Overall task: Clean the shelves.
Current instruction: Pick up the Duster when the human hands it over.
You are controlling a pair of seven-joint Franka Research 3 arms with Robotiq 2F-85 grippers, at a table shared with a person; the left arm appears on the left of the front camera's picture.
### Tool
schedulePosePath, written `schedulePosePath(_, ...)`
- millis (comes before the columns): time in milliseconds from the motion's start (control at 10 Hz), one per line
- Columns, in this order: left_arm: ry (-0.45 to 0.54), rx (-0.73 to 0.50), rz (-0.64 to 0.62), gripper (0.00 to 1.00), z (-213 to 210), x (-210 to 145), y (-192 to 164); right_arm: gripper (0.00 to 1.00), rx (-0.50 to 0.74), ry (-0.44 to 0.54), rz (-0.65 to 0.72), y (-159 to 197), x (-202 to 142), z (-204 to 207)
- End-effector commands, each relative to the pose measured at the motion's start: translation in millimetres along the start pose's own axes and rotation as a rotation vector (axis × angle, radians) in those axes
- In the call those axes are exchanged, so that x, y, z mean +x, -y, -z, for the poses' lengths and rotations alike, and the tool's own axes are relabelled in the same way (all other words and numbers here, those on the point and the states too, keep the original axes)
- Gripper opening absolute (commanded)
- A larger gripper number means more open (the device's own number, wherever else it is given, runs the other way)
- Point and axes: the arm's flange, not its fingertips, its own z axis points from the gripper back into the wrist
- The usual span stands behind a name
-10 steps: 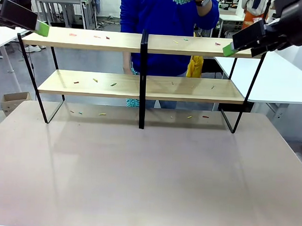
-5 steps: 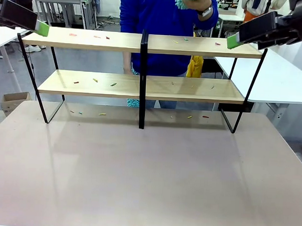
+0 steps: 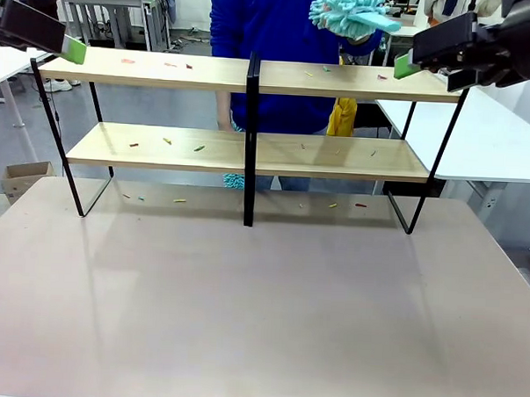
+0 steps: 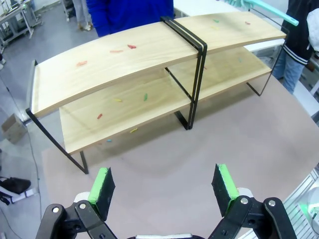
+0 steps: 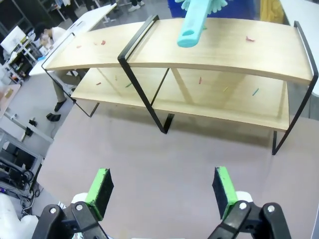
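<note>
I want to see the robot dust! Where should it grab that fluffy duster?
Grip the duster by its smooth handle, not the fluffy head. The handle's bare end points toward the open right gripper, so that gripper could likely close across it, coming from the robot's side.

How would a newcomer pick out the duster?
Find the shelves, the wide two-board wooden rack at the far side of the table. Above the right half of the top board a person holds the duster. It is fluffy turquoise with a matching handle, far bigger than the coloured scraps on the boards.
</note>
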Motion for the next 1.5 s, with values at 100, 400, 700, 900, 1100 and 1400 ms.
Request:
schedulePosePath(100,0.004,0.000,-0.001,1.00,-1.5,0.2,-0.3,1.00,-0.016,-0.013,0.034,-0.9,7.5,12.7)
schedulePosePath(400,0.004,0.000,-0.001,1.00,-1.5,0.2,-0.3,1.00,-0.032,-0.007,0.025,0.3,9.7,15.0)
schedulePosePath(700,0.004,0.000,-0.001,1.00,-1.5,0.2,-0.3,1.00,-0.019,-0.022,0.014,4.1,5.0,13.9)
schedulePosePath(900,0.004,0.000,-0.001,1.00,-1.5,0.2,-0.3,1.00,-0.019,-0.022,0.014,4.1,5.0,13.9)
schedulePosePath(1100,0.004,0.000,-0.001,1.00,-1.5,0.2,-0.3,1.00,-0.019,-0.022,0.014,4.1,5.0,13.9)
schedulePosePath(1400,0.004,0.000,-0.001,1.00,-1.5,0.2,-0.3,1.00,0.227,-0.187,0.304,61.7,80.3,19.2)
